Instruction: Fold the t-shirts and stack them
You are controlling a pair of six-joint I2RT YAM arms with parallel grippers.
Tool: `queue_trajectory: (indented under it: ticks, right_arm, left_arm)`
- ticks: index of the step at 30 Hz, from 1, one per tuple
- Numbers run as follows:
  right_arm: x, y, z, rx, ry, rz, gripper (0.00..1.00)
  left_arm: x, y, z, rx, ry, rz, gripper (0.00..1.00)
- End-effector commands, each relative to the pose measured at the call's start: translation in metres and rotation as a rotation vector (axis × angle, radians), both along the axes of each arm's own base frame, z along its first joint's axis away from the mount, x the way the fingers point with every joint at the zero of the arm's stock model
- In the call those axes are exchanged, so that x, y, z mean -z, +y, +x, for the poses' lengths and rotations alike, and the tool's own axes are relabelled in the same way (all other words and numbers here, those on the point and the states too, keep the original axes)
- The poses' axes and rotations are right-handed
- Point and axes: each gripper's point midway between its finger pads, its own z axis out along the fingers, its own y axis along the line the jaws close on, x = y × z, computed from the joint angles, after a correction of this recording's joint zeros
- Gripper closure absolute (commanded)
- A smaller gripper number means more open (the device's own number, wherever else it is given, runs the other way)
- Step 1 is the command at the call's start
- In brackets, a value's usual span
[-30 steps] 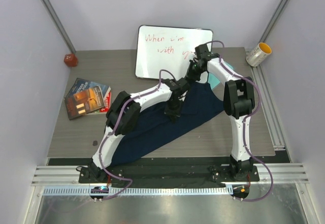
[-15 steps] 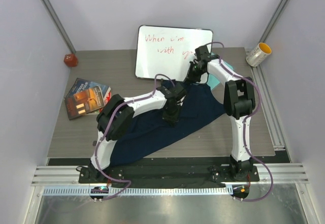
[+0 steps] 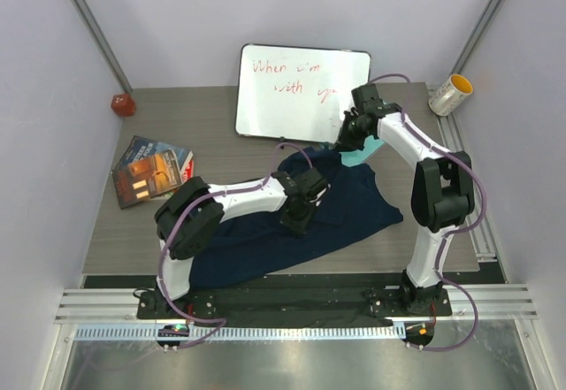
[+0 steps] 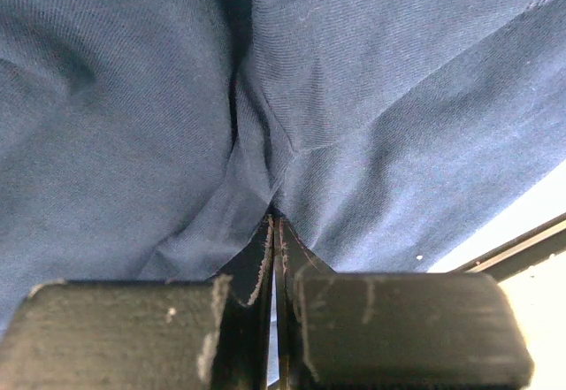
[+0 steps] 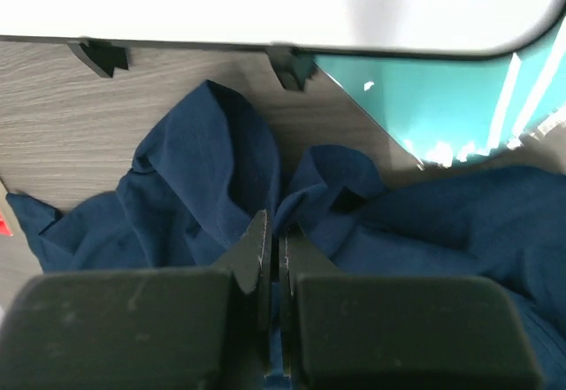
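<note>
**Both arms pinching navy cloth, nothing folded yet**

Early going, by the look of it. The t-shirt (image 3: 239, 248) lies rumpled and slanting across the table (image 3: 203, 125) in front of the whiteboard (image 3: 292, 80). Its left end trails well away from the board toward the near edge, and its right end is bunched up just in front of the board's bottom edge. There's no neat fold and no stack anywhere I can see, and I can't tell whether that heap is one shirt or more. So I'd say all the folding and stacking is left to do.

Left side first: the left gripper (image 3: 295, 220) is down in the middle of the cloth, a little out from the whiteboard's lower edge. Its jaws are clamped tight with a ridge of navy fabric caught between the tips. The wrist view shows creases running out from the pinch.

Now right: the right gripper (image 3: 347, 140) sits just in front of the board's lower right corner. Its jaws are squeezed together on a crumpled edge of the shirt, beside the teal board (image 3: 370, 147) that peeks out next to the cloth.
</note>
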Motion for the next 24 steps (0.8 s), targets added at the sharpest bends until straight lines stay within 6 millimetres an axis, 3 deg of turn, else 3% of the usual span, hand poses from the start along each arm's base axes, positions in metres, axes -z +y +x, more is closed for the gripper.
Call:
queue_trajectory:
  ticks: [1, 6, 13, 19, 24]
  right_arm:
    - [-0.033, -0.016, -0.002, 0.061, -0.1, -0.019, 0.99]
    - [-0.044, -0.024, -0.014, 0.08, -0.12, -0.03, 0.99]
    - [-0.08, -0.091, -0.01, 0.297, -0.221, -0.136, 0.99]
    - [-0.108, -0.125, -0.006, 0.378, -0.276, -0.186, 0.99]
    - [-0.115, -0.146, 0.001, 0.431, -0.28, -0.198, 0.99]
  left_arm:
    - [0.048, 0.058, -0.052, 0.081, 0.15, 0.254, 1.0]
    - [0.051, 0.065, -0.062, 0.101, 0.163, 0.276, 1.0]
    - [0.058, 0.079, -0.068, 0.105, 0.161, 0.322, 1.0]
    - [0.064, 0.079, -0.056, 0.102, 0.126, 0.377, 1.0]
    - [0.072, 0.068, -0.044, 0.103, 0.116, 0.404, 1.0]
